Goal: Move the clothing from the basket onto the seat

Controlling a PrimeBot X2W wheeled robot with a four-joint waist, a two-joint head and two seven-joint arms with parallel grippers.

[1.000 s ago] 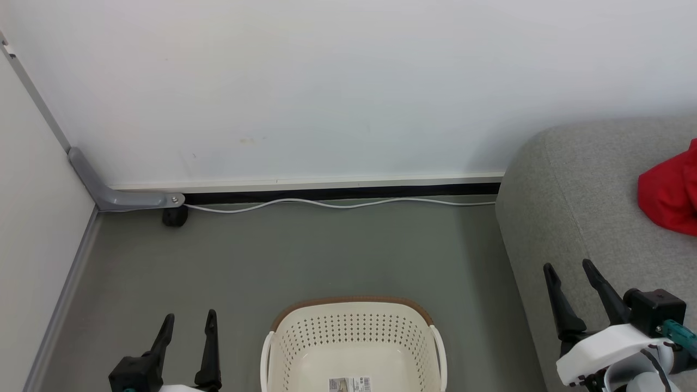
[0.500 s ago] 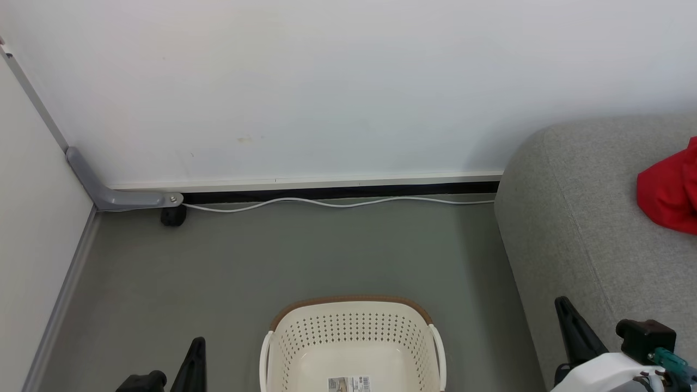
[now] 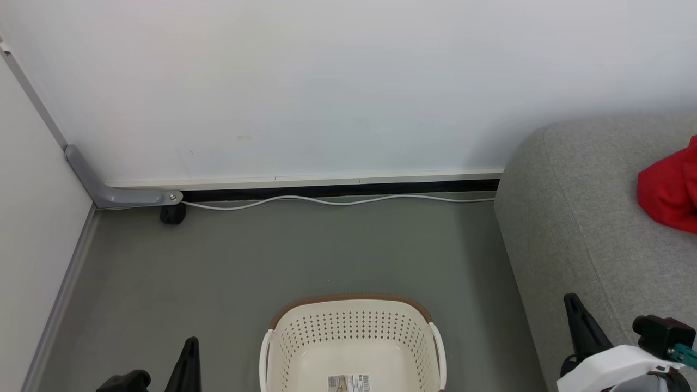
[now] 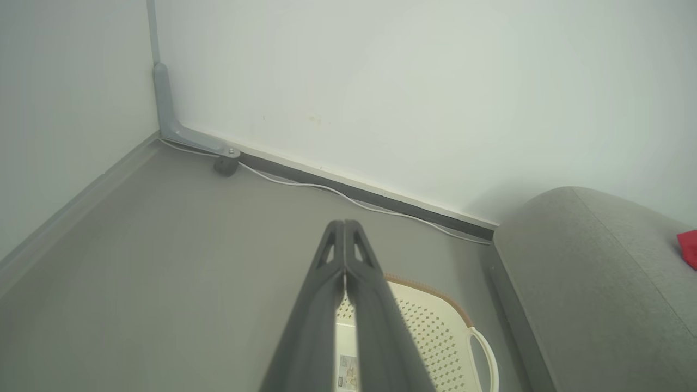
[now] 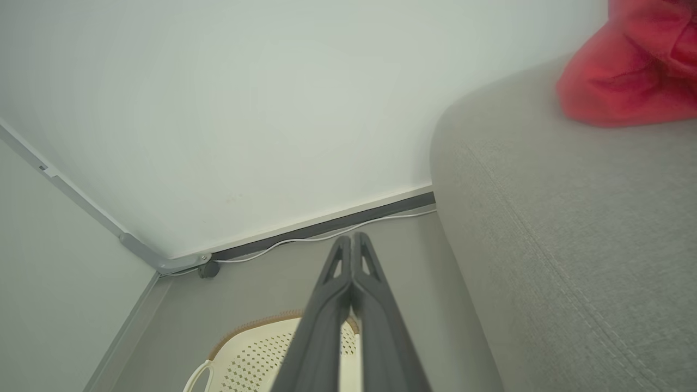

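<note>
The cream perforated basket (image 3: 354,337) with its brown rim stands on the floor at the bottom centre; the part of its inside that I see holds a paper label and no fabric. Red clothing (image 3: 671,190) lies bunched on the grey seat (image 3: 577,218) at the right edge, cut off by the frame. The right wrist view has the same red heap (image 5: 631,71) on the seat (image 5: 572,228). My left gripper (image 3: 190,348) sits low, left of the basket, shut on nothing (image 4: 344,226). My right gripper (image 3: 573,305) is over the seat's front edge, shut and holding nothing (image 5: 353,239).
A white wall runs across the back with a white cable (image 3: 337,202) along its foot. A grey corner bracket (image 3: 117,195) and a small black block (image 3: 173,214) sit at the back left. Grey floor (image 3: 283,261) stretches between the wall and the basket.
Both grippers went from open to shut and sank lower in the head view. The basket and the red clothing stayed put.
</note>
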